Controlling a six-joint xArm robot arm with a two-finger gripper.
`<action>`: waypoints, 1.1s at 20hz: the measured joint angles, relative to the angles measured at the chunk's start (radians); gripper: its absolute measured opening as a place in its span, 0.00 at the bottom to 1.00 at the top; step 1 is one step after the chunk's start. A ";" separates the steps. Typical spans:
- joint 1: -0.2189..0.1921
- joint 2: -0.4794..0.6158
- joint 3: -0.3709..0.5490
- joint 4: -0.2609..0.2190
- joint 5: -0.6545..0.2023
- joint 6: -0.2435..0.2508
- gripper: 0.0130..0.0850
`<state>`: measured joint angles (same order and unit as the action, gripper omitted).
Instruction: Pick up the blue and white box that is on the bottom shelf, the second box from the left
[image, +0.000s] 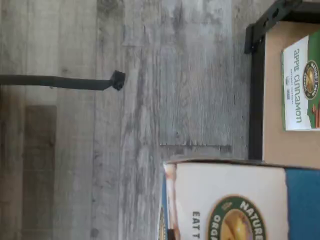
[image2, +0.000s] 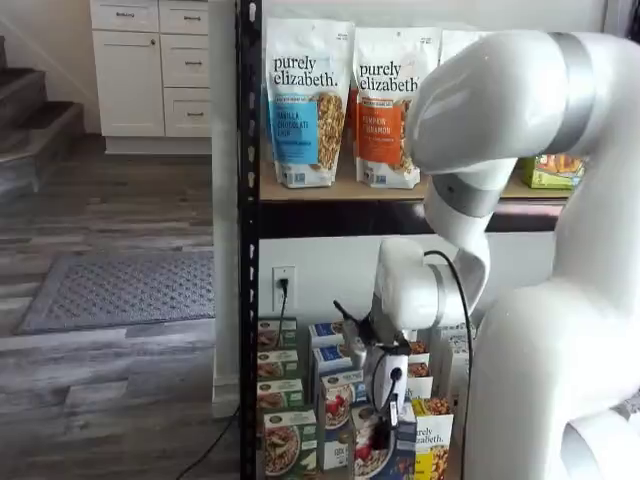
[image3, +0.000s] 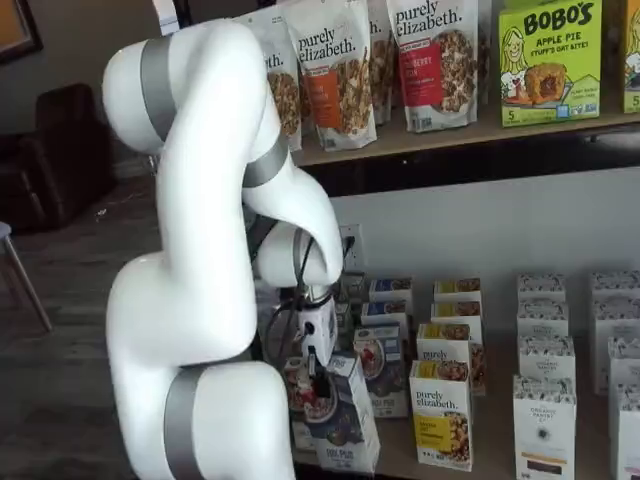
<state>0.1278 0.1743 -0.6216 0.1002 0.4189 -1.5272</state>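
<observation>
Jaws are clamped on the blue and white box, held tilted beneath the gripper just forward of the bottom shelf; lifting clear is called for next.

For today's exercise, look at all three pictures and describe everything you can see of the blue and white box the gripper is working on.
The blue and white box is a tall, slim carton, apparently cardboard: white upper part, dark blue lower part, with a bowl of cereal and red berries pictured on its front. In both shelf views it leans, tilted out of line with the upright cartons behind it at the front of the bottom shelf. The gripper is closed on its top. The wrist view shows its white panel with a round green logo.
</observation>
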 joint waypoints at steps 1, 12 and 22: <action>0.001 -0.023 0.010 -0.006 0.011 0.008 0.44; 0.028 -0.264 0.061 0.024 0.216 0.022 0.44; 0.050 -0.435 0.061 0.074 0.374 0.025 0.44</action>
<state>0.1773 -0.2611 -0.5608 0.1744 0.7930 -1.5025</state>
